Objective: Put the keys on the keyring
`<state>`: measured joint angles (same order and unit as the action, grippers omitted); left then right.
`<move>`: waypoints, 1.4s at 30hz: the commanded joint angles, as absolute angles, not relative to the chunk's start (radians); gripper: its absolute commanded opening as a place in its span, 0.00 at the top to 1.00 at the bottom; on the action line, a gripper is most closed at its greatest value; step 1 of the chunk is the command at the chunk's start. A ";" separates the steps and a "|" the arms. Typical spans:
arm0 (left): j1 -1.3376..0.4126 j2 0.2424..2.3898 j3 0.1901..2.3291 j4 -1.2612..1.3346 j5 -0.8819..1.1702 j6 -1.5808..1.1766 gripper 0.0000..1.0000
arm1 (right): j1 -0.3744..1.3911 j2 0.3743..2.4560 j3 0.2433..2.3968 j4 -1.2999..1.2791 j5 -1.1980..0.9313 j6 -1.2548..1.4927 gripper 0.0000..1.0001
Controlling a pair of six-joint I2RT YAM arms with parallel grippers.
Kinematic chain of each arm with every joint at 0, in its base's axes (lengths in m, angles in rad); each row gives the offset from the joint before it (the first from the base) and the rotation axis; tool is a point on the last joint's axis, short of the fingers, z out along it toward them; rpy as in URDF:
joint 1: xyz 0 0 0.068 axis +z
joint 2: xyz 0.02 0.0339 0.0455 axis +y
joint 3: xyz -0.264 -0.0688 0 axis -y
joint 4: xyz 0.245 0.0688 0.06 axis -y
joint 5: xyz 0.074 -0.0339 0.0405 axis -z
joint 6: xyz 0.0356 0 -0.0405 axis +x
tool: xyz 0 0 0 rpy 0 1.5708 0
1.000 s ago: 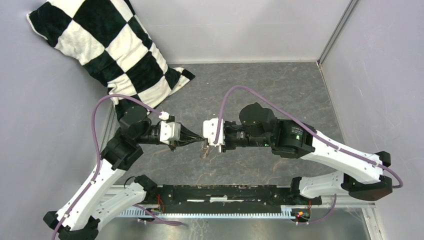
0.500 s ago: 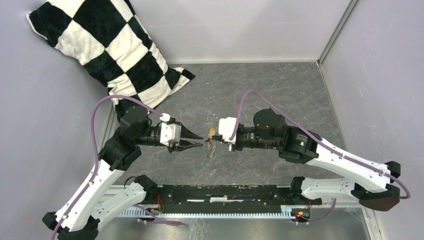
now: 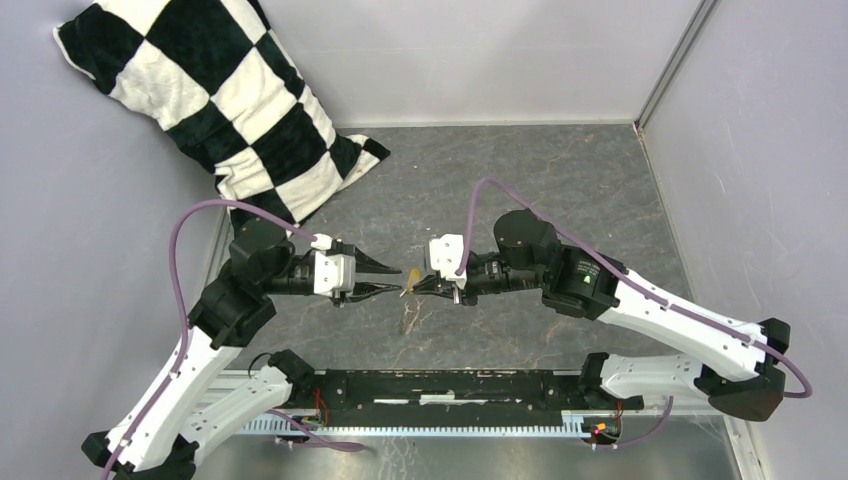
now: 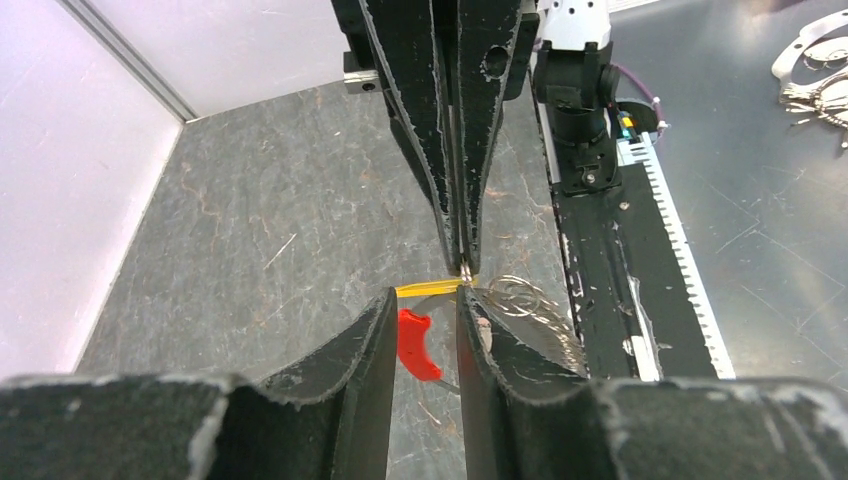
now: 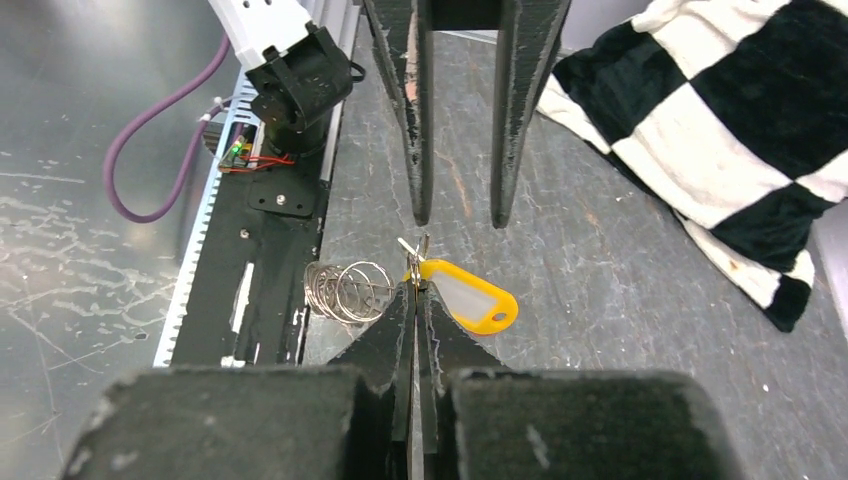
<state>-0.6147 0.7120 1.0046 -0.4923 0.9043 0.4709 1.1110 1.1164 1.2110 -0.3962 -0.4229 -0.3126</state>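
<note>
2 sets of fingers meet tip to tip above the middle of the desk [image 3: 560, 180]. The right fingers [image 5: 400, 325] are pressed together on the end of the yellow-headed key [image 5: 465, 295], holding it in the air. The silvery keyring [image 5: 345, 290] hangs just beside that pinch; whether the key is already threaded I cannot tell. The left fingers [image 4: 365, 350] stand apart, holding nothing. This looks like lining up for threading, so next the left probably must close on the ring to steady it. Only the left wrist view shows the red sleeve [image 4: 415, 342], in line with the left fingers' gap. Only the right wrist view shows the key's whole head.
</note>
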 commanded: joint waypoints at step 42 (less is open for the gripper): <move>-0.618 0.690 1.031 -0.650 0.963 0.736 0.98 | 1.024 1.046 0.949 0.317 -0.547 0.216 0.99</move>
